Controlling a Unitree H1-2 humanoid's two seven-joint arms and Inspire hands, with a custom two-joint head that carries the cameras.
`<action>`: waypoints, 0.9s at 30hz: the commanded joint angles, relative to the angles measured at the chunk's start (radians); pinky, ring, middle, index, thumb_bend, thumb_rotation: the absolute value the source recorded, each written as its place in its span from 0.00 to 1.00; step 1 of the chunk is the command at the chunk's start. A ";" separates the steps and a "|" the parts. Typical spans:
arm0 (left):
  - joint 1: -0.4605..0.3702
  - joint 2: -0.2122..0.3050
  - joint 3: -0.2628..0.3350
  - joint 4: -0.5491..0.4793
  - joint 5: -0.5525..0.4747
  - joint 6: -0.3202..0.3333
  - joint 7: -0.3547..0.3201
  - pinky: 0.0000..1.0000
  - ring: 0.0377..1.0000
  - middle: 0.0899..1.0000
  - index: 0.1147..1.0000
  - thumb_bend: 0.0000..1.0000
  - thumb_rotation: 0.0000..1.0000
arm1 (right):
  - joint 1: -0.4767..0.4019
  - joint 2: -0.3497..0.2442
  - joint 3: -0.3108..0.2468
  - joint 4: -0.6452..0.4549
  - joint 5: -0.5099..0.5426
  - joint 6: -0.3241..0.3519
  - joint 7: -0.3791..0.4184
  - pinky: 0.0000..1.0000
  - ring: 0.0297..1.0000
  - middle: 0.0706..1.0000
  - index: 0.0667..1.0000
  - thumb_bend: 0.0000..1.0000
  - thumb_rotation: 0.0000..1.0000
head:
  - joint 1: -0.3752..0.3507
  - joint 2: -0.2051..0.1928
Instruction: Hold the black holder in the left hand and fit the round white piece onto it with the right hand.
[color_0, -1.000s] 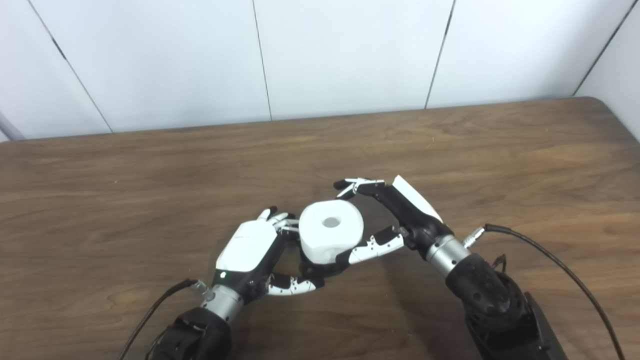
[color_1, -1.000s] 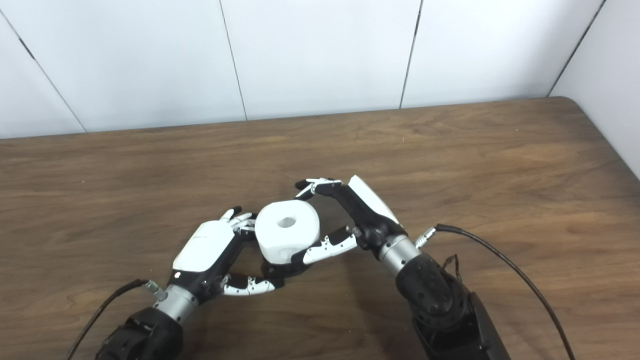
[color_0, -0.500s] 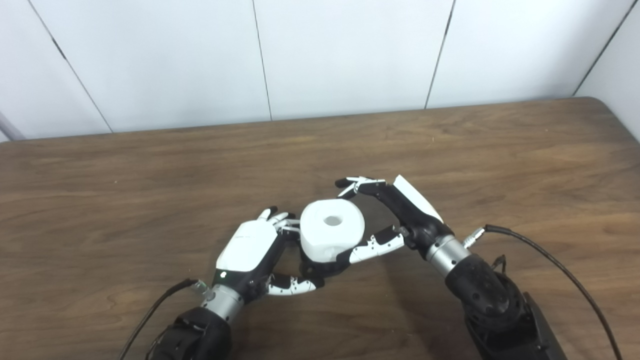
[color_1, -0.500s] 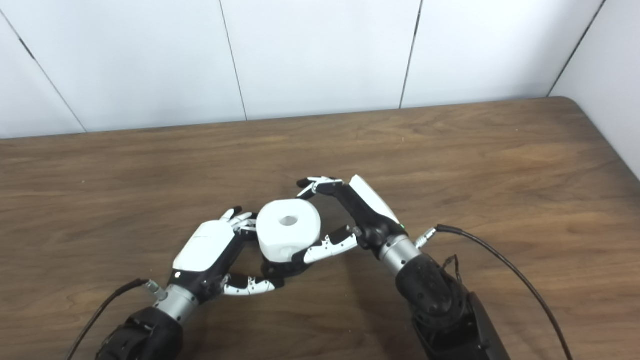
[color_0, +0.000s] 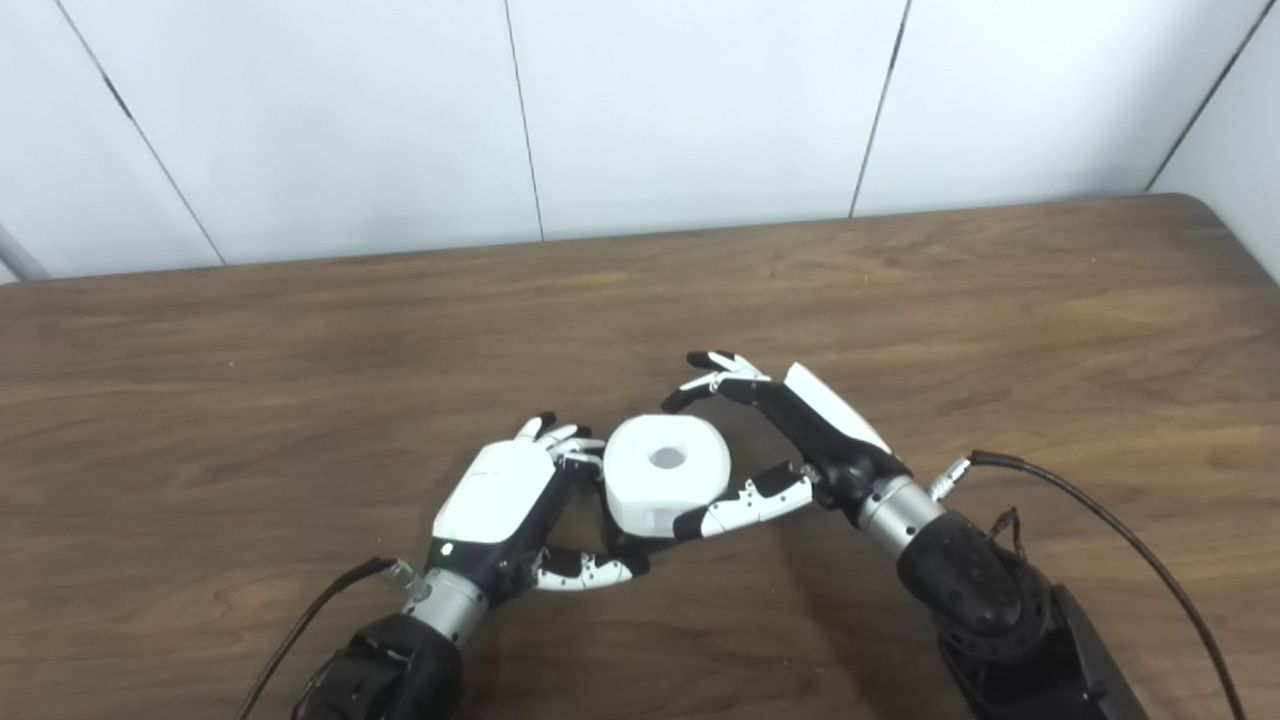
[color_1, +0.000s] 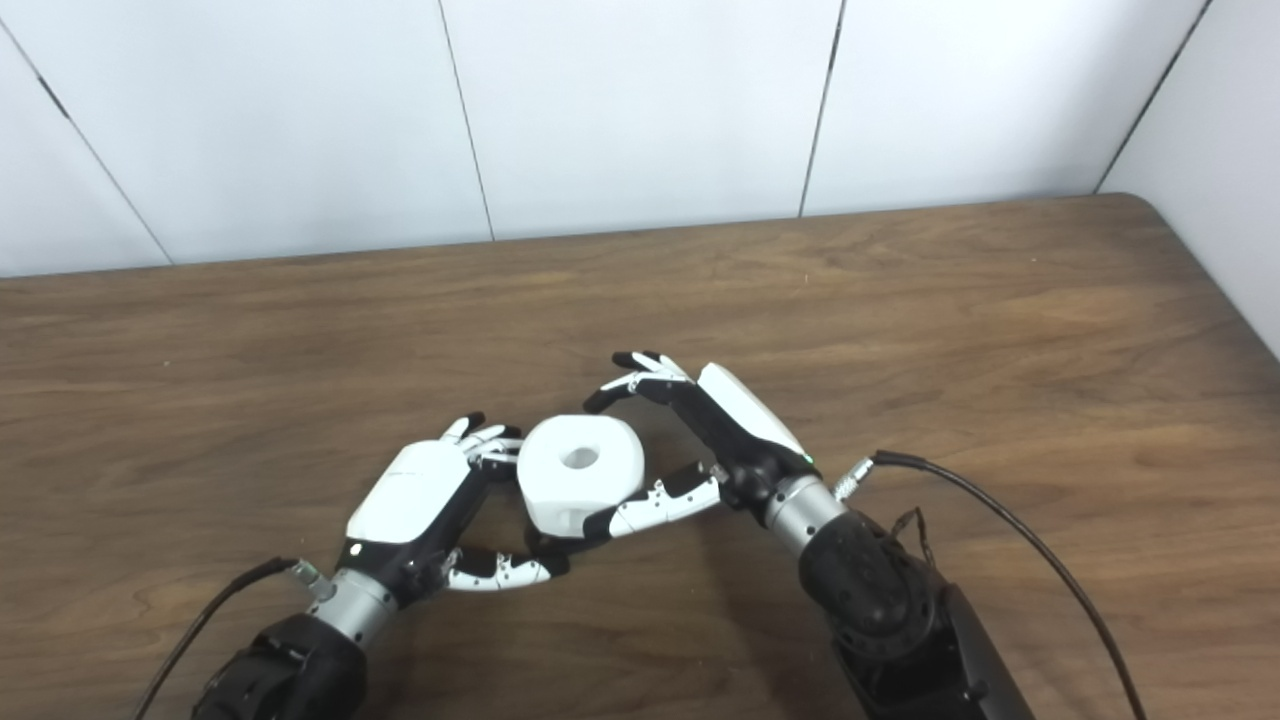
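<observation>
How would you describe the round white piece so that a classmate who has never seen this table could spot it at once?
Look at the near middle of the brown wooden table, where the left hand and the right hand meet. Between them sits the round white piece, a chunky white ring with a hole in its top, above the mostly hidden black holder.

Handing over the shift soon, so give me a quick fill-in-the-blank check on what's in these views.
1. The round white piece has a ____ in the middle of its top.
2. The black holder lies ____ the round white piece.
3. The left hand and right hand work over a brown ____ table.

Missing words: hole; under; wooden
</observation>
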 joint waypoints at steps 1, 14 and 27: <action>0.005 0.003 -0.016 0.007 0.004 0.001 -0.038 1.00 0.90 0.77 0.42 0.52 0.05 | -0.031 -0.008 -0.002 -0.028 0.002 0.002 0.009 0.95 1.00 0.96 0.72 1.00 0.32 | -0.003 0.001; 0.006 0.008 -0.013 0.008 0.000 -0.006 -0.035 1.00 0.89 0.77 0.42 0.52 0.05 | -0.002 -0.044 -0.040 -0.091 0.011 0.031 0.024 0.94 1.00 0.98 0.80 1.00 0.37 | -0.015 0.002; -0.003 0.013 -0.004 0.013 -0.007 -0.001 -0.043 1.00 0.89 0.76 0.42 0.52 0.05 | 0.039 -0.100 -0.095 -0.168 0.023 0.060 0.070 0.93 1.00 0.98 0.82 1.00 0.39 | -0.019 0.002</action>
